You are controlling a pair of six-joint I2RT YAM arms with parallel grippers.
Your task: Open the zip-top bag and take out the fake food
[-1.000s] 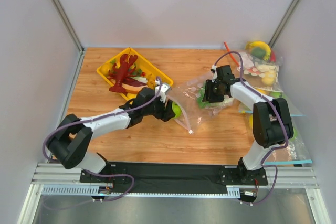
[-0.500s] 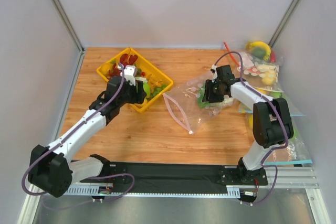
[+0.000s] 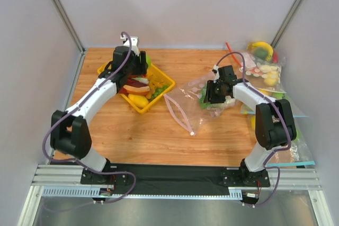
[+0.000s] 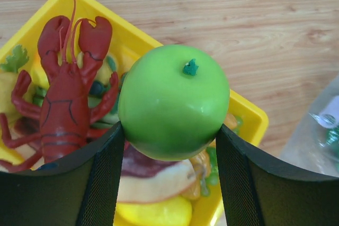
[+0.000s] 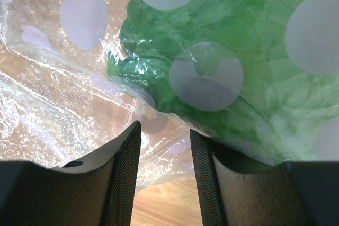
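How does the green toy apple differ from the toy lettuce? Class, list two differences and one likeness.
The apple is smooth and round; the lettuce is leafy and veined. The apple is clamped in the left gripper over the yellow tray; the lettuce lies inside the zip-top bag. Both are green.

**Counts in the scene.** We count two robot arms, the left arm (image 3: 98, 93) and the right arm (image 3: 253, 95); one yellow tray (image 3: 168, 82); one red lobster (image 4: 63, 104); one round green fruit (image 4: 172, 101); one lettuce head (image 5: 259, 83); and one clear zip-top bag (image 3: 190, 87) with a pale strip. The smaller toys in the tray and the heap of bags (image 3: 265, 72) at the far right we cannot count reliably.
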